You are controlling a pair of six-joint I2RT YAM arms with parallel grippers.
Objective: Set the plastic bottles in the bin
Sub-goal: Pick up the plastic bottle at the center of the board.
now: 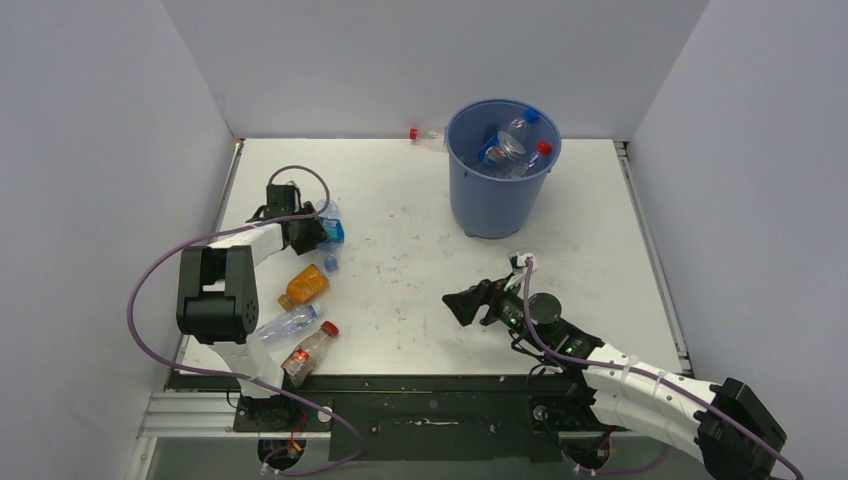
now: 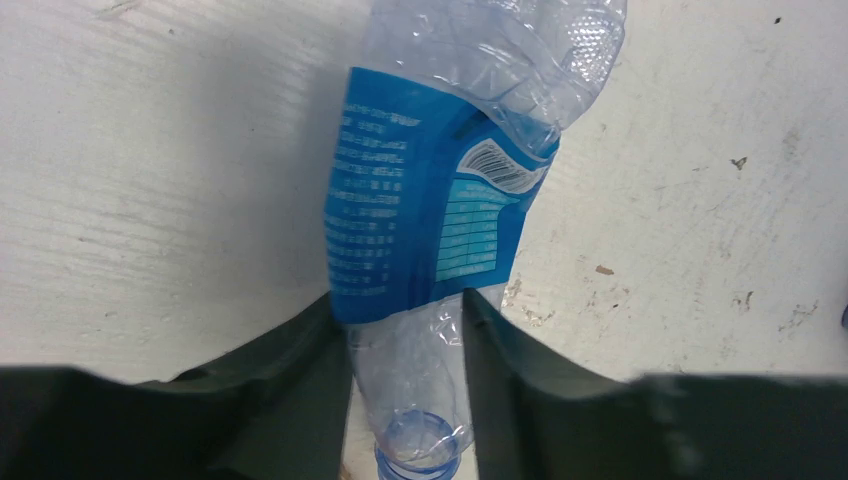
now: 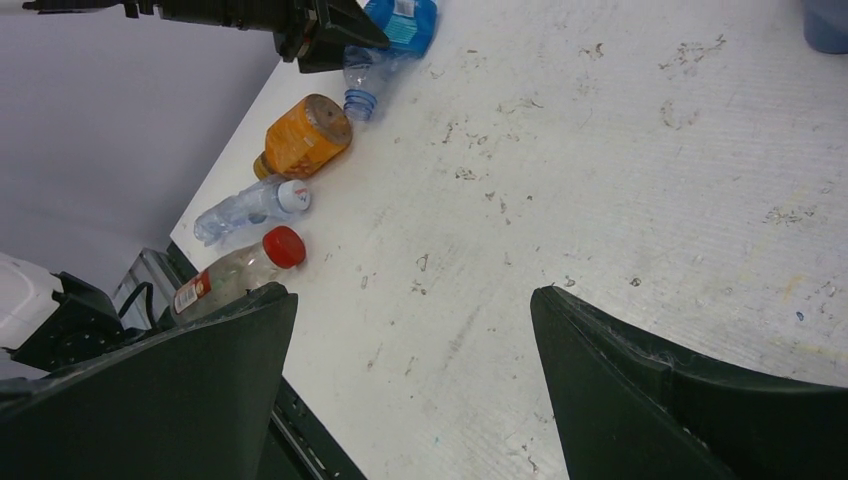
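Note:
A crushed clear bottle with a blue label [image 2: 440,200] lies on the table at the left [image 1: 331,232]. My left gripper [image 2: 405,300] is shut on it, its fingers [image 2: 318,345] pressing both sides just below the label, near the capped neck. An orange-filled bottle [image 1: 305,285], a clear white-capped bottle [image 1: 285,323] and a red-capped bottle [image 1: 308,350] lie near the left arm's base. The blue bin [image 1: 495,195] stands at the back with several bottles [image 1: 510,145] inside. My right gripper [image 1: 460,305] hovers open over mid-table, holding nothing.
A red-capped clear bottle [image 1: 425,134] lies against the back wall just left of the bin. The right wrist view shows the orange bottle [image 3: 305,137], the white-capped one [image 3: 245,205] and the red-capped one [image 3: 240,268] near the table's front-left edge. Walls enclose three sides.

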